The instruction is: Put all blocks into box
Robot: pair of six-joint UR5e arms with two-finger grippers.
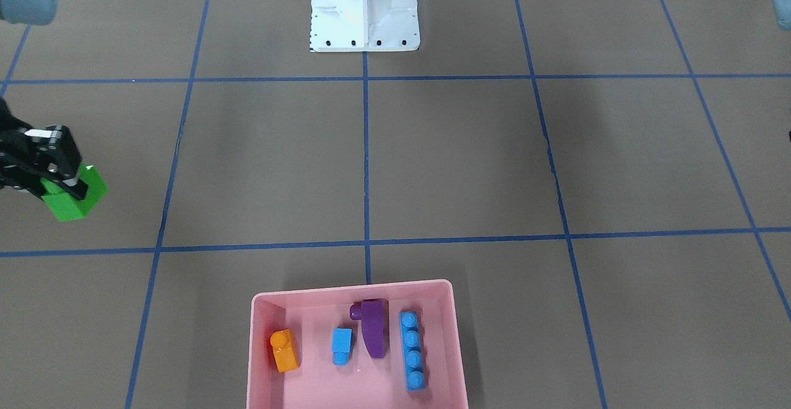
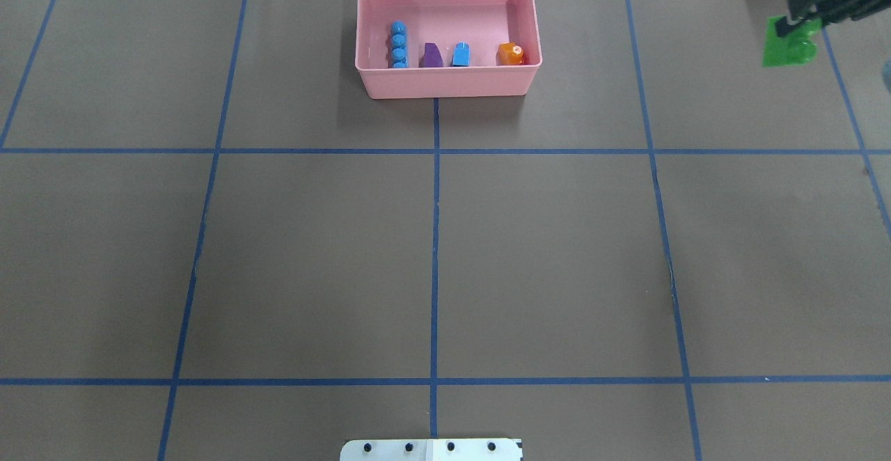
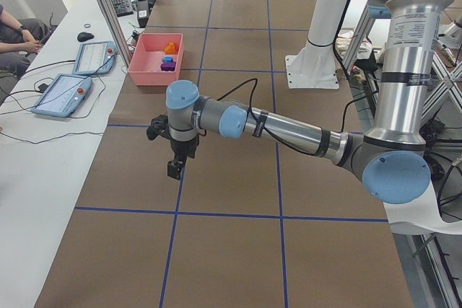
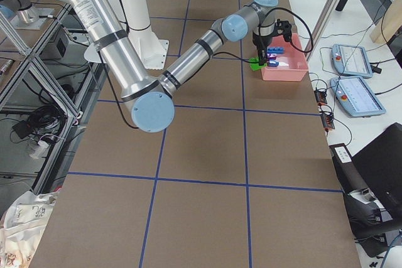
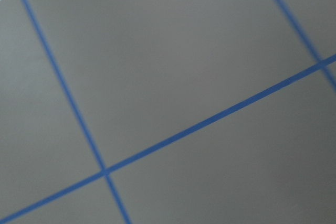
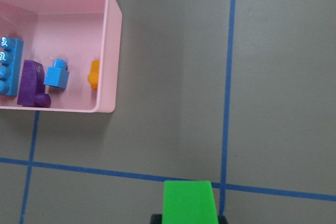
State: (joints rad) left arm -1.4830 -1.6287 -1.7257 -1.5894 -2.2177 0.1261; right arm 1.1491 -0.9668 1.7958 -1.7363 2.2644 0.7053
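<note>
The pink box (image 1: 259, 359) stands at the table's far side from the robot, and also shows in the overhead view (image 2: 445, 85) and the right wrist view (image 6: 110, 51). In it lie the orange block (image 1: 284, 350), small blue block (image 1: 341, 345), purple block (image 1: 374, 328) and long blue block (image 1: 413, 350). My right gripper (image 1: 62, 177) is shut on the green block (image 1: 74, 198) (image 2: 790, 47), held tilted over the table well to the robot's right of the box. My left gripper (image 3: 175, 167) hangs over bare table. It is open.
The white robot base (image 1: 364, 20) stands at the table's near edge to the robot. Blue tape lines (image 2: 435, 238) grid the brown table. Tablets (image 3: 94, 55) and a seated person (image 3: 14, 34) are beside the table, beyond the box.
</note>
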